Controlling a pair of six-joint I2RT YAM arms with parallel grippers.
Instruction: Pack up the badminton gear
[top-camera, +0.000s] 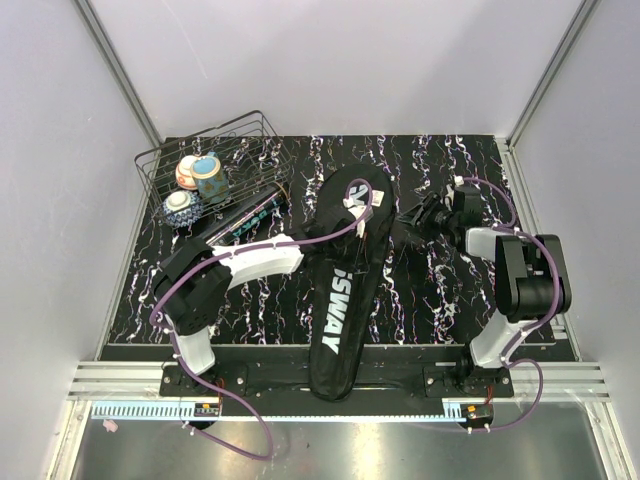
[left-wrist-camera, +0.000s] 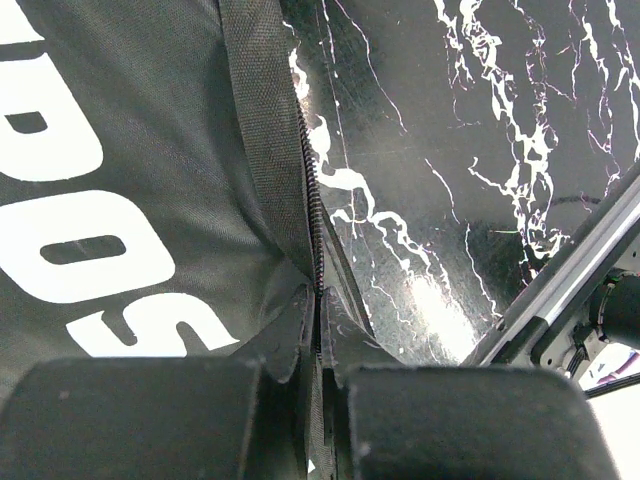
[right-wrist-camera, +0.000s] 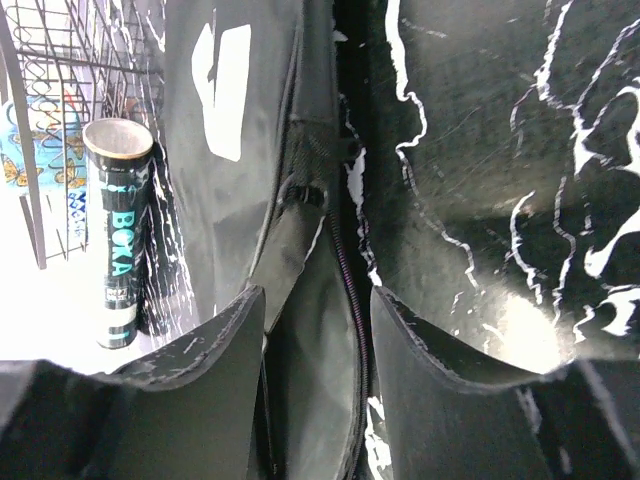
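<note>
The left hand (left-wrist-camera: 320, 385), pressed together, pinches the CROSSWAY bag (top-camera: 336, 325) by its zipper edge. The right hand (right-wrist-camera: 318, 340) stands spread, the bag's edge between its fingers.

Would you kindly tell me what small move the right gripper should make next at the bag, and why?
Probably close the right gripper on the racket bag edge just below the zipper slider. Its jaws stand apart astride that edge, gripping nothing yet, while the left gripper is shut on the bag's zipper seam and seems to steady it.
</note>
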